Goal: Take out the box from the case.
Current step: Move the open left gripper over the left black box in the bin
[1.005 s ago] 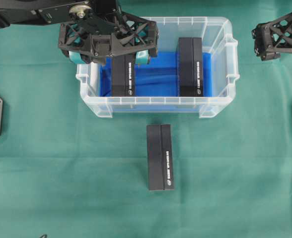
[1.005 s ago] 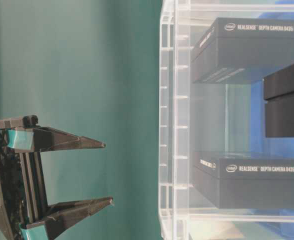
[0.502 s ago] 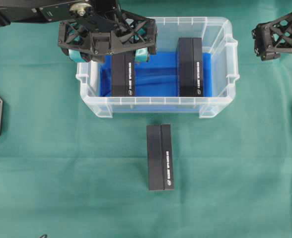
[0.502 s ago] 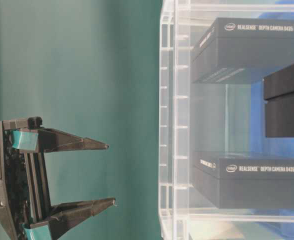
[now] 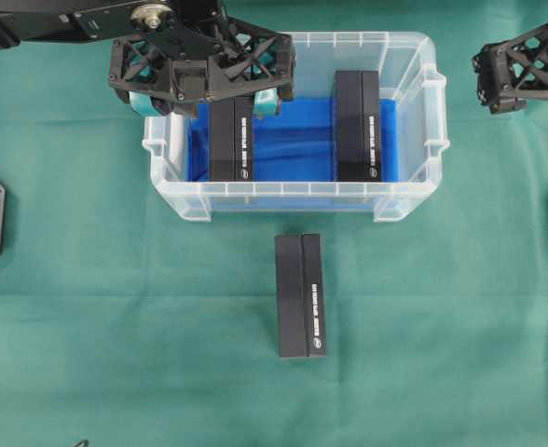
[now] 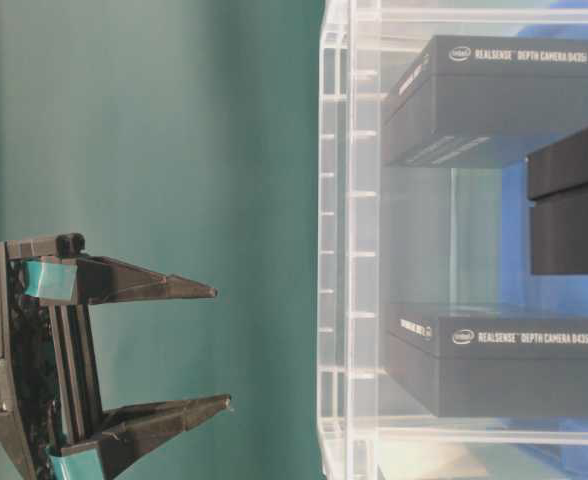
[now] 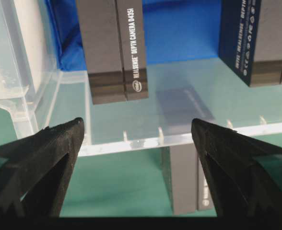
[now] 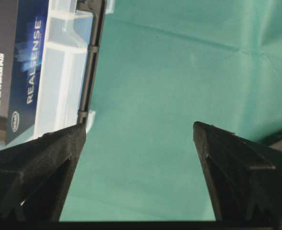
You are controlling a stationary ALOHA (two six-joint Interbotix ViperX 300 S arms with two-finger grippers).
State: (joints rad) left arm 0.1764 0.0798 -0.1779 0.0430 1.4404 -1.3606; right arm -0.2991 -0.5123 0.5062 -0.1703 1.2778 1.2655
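The left gripper hangs with its jaws spread wide and nothing between them, above the far end of the left box in the case. Over the last second it has barely shifted: a slight drift toward the far rim in the overhead view, no descent and no closing. So the pick is not yet begun; the claw looks to be lining up over that box, which lies just below and ahead of the fingertips in the wrist view. Further right of the claw, the second box stands on its long narrow side on the blue cloth. Nearer the camera, outside the case, a third box rests on the green table cover. The right gripper waits well off to the right, likewise wide open and empty.
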